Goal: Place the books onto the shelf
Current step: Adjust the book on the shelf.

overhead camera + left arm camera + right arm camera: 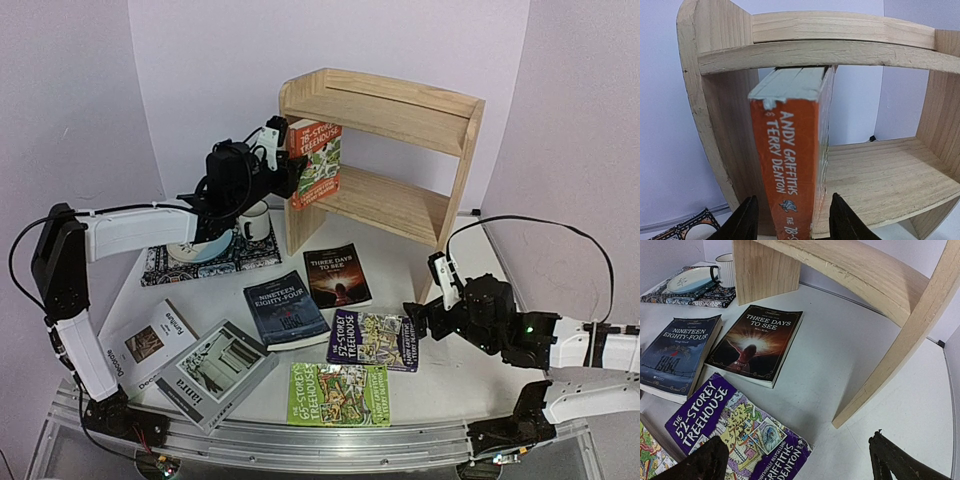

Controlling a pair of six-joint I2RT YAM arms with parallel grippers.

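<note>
- Orange book: upright between the left jaws, spine facing the wrist. It stands at the left end of the shelf's lower tier, its top just under the upper board.
- Left gripper: jaws partly closed, one finger on each side of the spine low down. A thin gap shows at both tips, so I cannot tell whether they grip.
- Right gripper: jaws spread wide with nothing between them, over the table by the shelf's right foot.
- Purple book: flat, just left of the right jaws.
- Black book and blue book: flat, ahead and left of the right jaws.
- Green book, grey book and white book: flat, well left of the right jaws.
- Placemat with plate and mug: below and behind the left jaws.
</note>
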